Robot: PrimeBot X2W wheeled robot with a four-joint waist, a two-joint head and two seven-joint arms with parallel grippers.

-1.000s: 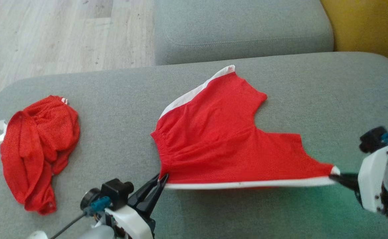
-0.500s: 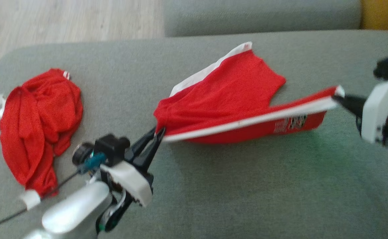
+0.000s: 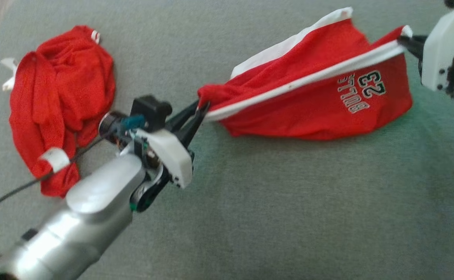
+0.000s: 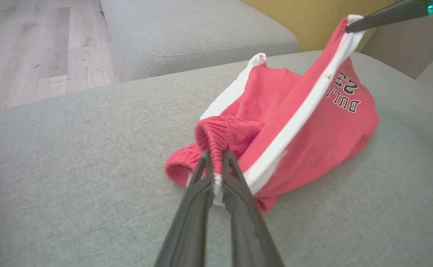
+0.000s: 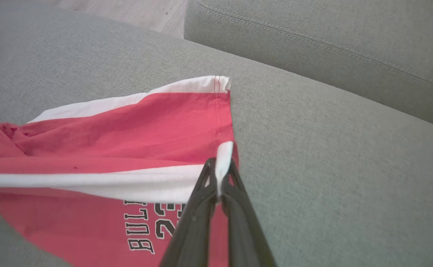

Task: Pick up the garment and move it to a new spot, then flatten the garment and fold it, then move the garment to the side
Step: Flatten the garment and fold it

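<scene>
Two of my grippers pinch the red shorts (image 3: 316, 112): left gripper (image 3: 203, 108) on the waistband, right gripper (image 3: 402, 39) on the hem corner. They hang half lifted over the grey cushion (image 3: 289, 202). I think I'm folding; next I should lay this edge down neatly.

Silver forearm (image 3: 95, 198), white wrist shell (image 3: 170, 155), black camera block (image 3: 151, 111) with teal plug (image 3: 131, 122) and thin black cable (image 3: 17, 193), long dark fingers (image 3: 194, 124).
</scene>
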